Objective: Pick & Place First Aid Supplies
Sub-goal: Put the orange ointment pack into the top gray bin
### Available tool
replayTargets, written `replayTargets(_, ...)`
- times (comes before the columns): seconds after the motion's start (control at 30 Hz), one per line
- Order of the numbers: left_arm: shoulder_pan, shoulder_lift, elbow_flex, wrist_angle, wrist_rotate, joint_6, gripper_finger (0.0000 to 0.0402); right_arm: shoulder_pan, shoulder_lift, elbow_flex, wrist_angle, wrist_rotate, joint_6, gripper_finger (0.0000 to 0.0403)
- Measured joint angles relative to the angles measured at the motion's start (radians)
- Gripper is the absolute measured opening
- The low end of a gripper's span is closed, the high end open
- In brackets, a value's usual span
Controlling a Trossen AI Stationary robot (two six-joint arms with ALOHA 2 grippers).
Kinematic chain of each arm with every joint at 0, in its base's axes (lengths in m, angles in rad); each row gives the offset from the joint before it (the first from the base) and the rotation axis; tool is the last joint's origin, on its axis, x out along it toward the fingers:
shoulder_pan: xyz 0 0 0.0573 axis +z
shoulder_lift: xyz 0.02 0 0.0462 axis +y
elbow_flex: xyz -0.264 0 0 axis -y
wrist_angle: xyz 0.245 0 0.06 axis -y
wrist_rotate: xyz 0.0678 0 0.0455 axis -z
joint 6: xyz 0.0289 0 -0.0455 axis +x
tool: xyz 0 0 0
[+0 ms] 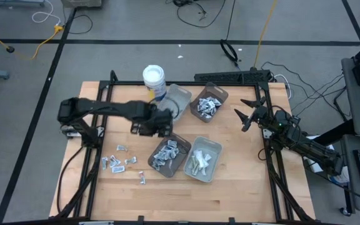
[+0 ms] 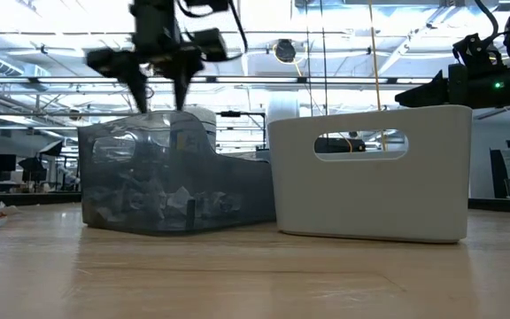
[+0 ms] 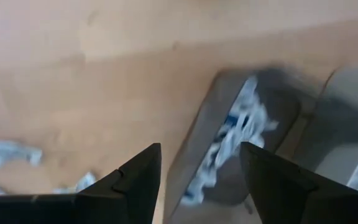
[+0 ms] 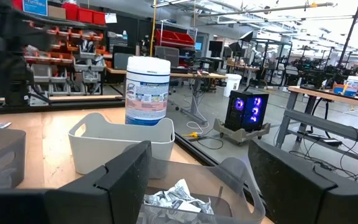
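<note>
The first aid supplies are small white and silvery packets. Several lie loose on the wood (image 1: pixel 120 159) at the near left, also seen in the left wrist view (image 3: pixel 8 152). More fill a grey tray (image 1: pixel 169 155) (image 3: pixel 229 143) and a brown tray (image 1: pixel 209 103). Pale strips lie in a light tray (image 1: pixel 204 159). My left gripper (image 1: pixel 159 123) (image 2: pixel 160 96) (image 3: pixel 197 165) hangs open, pointing down, above the table just beyond the grey tray's far left corner, nothing between its fingers. My right gripper (image 1: pixel 247 114) (image 4: pixel 197 171) waits open at the table's right side.
A white round tub with a blue label (image 1: pixel 154 78) (image 4: pixel 146 90) stands at the far edge beside a pale tray (image 1: pixel 179 100) (image 4: pixel 120 146). In the low view the white tray (image 2: pixel 370 173) and the grey tray (image 2: pixel 175 186) stand side by side. Bare wood lies along the near edge.
</note>
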Motion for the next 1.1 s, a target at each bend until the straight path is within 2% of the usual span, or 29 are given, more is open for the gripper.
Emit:
replayTargets(0.37, -0.293, -0.095, -0.130, 0.004, 0.005, -0.360, 0.0248, 0.000, 0.000, 0.000, 0.000, 0.000, 0.000, 0.0263)
replayTargets(0.67, -0.503, -0.095, -0.157, 0.007, 0.004, -0.628, 0.0237, 0.000, 0.000, 0.000, 0.000, 0.000, 0.000, 0.0263)
replayTargets(0.8, -0.558, -0.085, -0.169, 0.037, 0.004, -0.698, 0.0229, 0.000, 0.000, 0.000, 0.000, 0.000, 0.000, 0.0263)
replayTargets(1.1, -0.610, 0.046, -0.176, 0.122, -0.004, -0.764, 0.0230, 0.000, 0.000, 0.000, 0.000, 0.000, 0.000, 0.0263)
